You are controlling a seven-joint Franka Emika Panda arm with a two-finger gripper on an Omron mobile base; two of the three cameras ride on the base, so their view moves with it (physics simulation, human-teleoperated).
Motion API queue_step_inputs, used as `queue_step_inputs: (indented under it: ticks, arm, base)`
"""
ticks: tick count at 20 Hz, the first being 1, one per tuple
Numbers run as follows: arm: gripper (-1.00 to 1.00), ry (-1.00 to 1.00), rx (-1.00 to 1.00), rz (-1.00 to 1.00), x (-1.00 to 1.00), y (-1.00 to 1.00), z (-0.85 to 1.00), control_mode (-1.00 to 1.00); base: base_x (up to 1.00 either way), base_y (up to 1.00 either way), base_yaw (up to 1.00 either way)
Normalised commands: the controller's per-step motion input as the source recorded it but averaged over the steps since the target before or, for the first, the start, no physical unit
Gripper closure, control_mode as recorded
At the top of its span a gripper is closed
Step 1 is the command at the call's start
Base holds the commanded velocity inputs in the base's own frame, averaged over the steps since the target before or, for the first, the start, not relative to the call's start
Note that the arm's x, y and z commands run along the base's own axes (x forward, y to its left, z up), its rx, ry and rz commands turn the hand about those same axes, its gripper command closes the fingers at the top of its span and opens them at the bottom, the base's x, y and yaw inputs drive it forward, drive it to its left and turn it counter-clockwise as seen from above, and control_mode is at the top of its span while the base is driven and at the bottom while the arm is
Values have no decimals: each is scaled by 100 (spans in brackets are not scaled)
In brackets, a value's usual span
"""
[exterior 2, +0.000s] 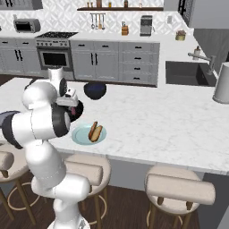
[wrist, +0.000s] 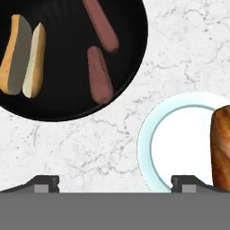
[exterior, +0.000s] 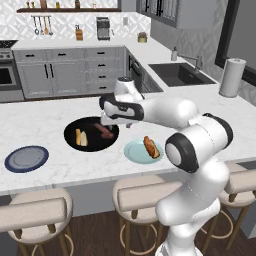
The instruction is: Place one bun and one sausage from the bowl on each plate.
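The gripper (wrist: 114, 182) hangs wide open and empty above the marble counter (exterior: 45, 125), between the black bowl (wrist: 121, 67) and the pale teal plate (wrist: 146, 143). The bowl holds one split bun (wrist: 22, 56) and two sausages (wrist: 99, 74) (the teal plate already carries a bun (exterior: 151, 146)); the navy plate (exterior: 26, 158) lies bare.

Below the wide-open claw (wrist: 114, 183): black bowl (wrist: 130, 67) holding a split bun (wrist: 22, 56) and two sausages (wrist: 99, 74); teal plate (wrist: 146, 143) bearing a bun (wrist: 221, 148).

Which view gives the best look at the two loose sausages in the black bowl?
The hand view: both sausages lie large and unobstructed in the black bowl. The left base view shows them small, partly behind the hand. In the right base view the arm hides most of the bowl.
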Motion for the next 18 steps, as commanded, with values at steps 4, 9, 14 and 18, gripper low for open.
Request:
queue_step_inputs:
  ticks: [4, 9, 14, 18]
  arm:
    - [-100, 9, -5, 0, 84, 57, -16, -100]
    - [-100, 16, -13, -4, 81, 28, -61, -100]
    - [-100, 12, -10, -3, 69, 26, -37, -100]
    - [-100, 8, -1, 0, -32, -4, -16, -100]
  base:
    - [0, 0, 0]
    - [0, 0, 0]
    - [0, 0, 0]
    - [0, 0, 0]
